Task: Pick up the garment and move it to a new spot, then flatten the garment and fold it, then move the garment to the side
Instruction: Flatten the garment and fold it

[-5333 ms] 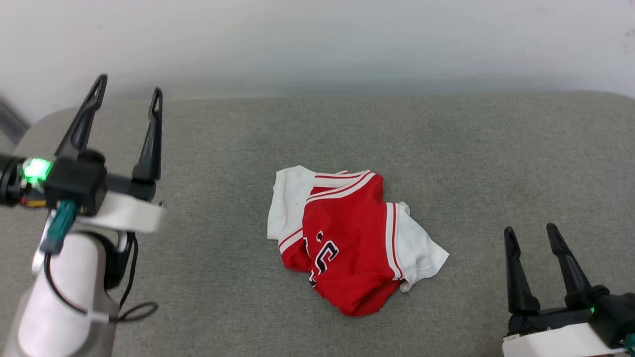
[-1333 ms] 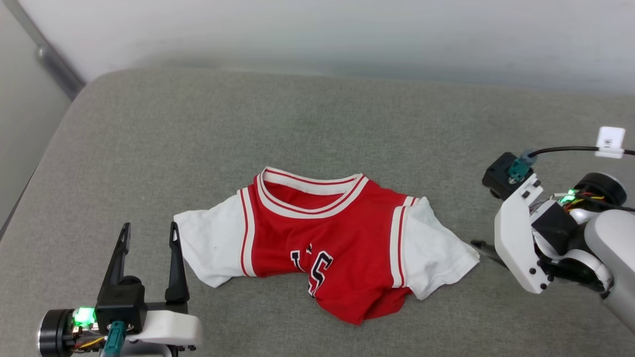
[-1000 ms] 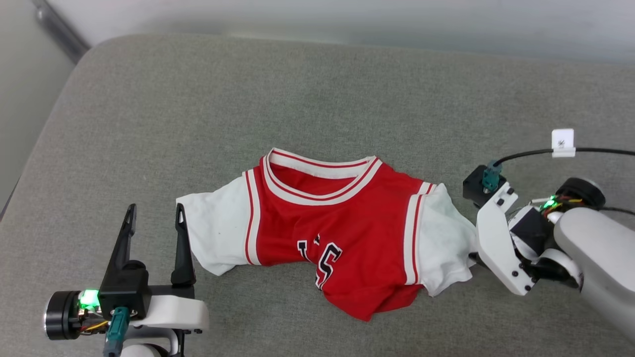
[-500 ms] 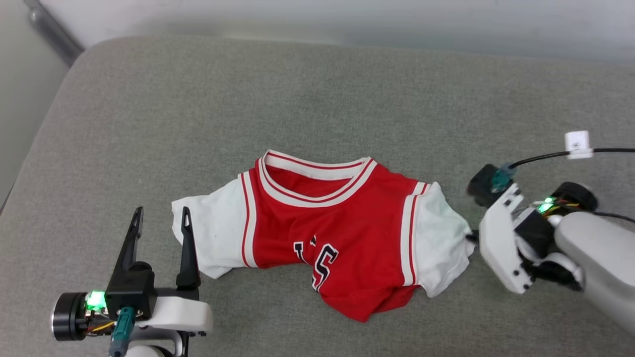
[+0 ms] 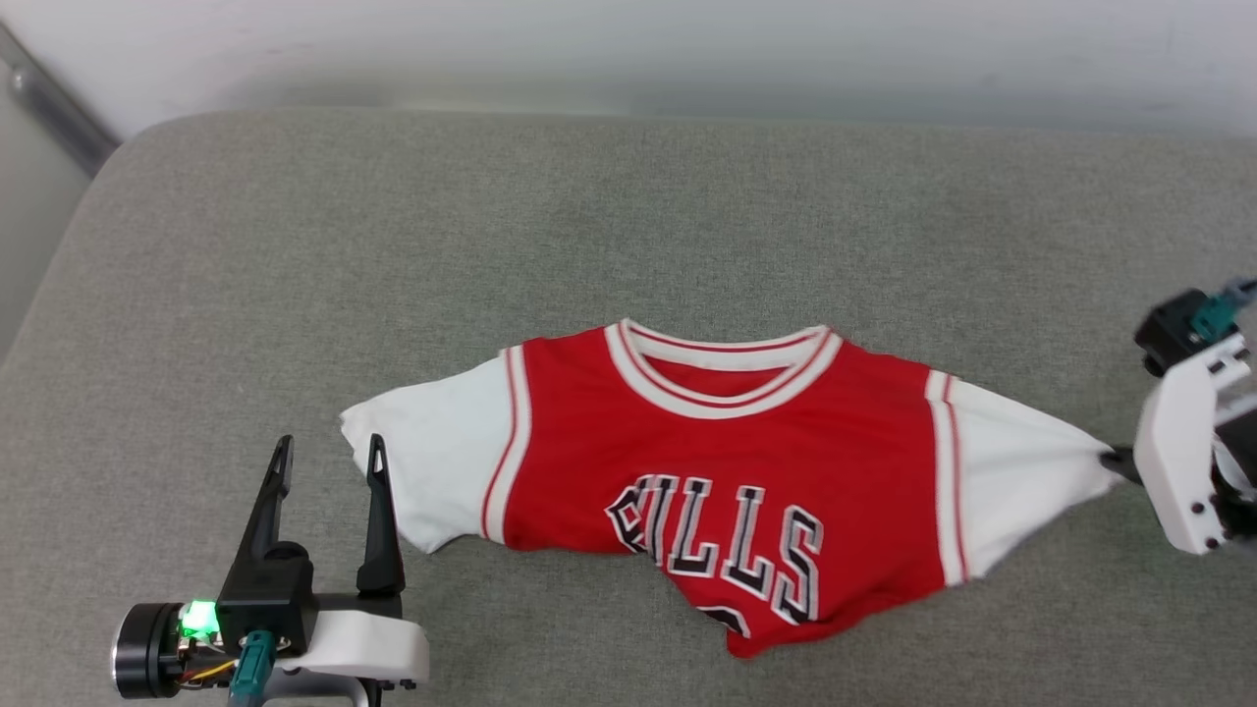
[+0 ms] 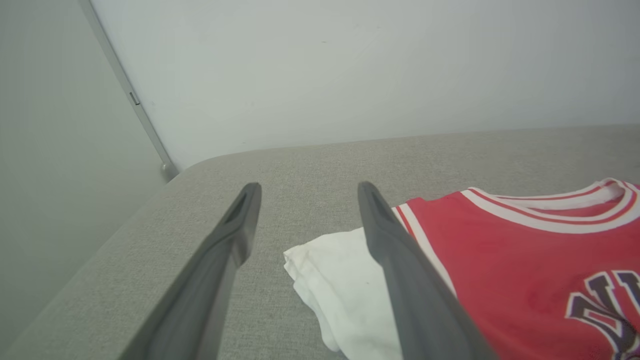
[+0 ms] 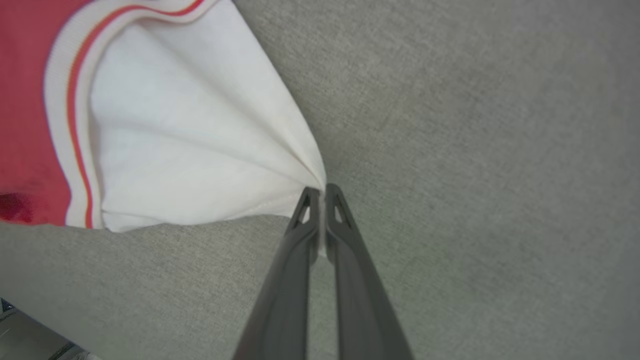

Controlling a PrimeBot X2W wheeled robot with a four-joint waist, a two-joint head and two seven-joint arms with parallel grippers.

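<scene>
The garment (image 5: 746, 471), a red jersey T-shirt with white sleeves and black lettering, lies face up and stretched sideways on the grey cushion (image 5: 589, 216). My right gripper (image 7: 321, 192) is shut on the tip of its right white sleeve (image 5: 1021, 471), which pulls into taut folds (image 7: 200, 150); in the head view the gripper (image 5: 1115, 460) sits at the sleeve's end, mostly behind its white housing. My left gripper (image 5: 329, 457) stands open just in front of the left sleeve (image 5: 422, 471), with its right finger (image 6: 395, 260) over the sleeve's edge (image 6: 330, 280) and nothing between the fingers.
A pale wall (image 5: 628, 49) runs along the cushion's far edge. The cushion's rounded left corner (image 5: 88, 196) drops off beside a grey rail (image 5: 49, 108). Bare grey fabric lies beyond and in front of the shirt.
My right gripper has shut on the right sleeve tip and pulled it rightward, stretching the shirt so the lettering now shows. The head camera has shifted. The left gripper stays open.
</scene>
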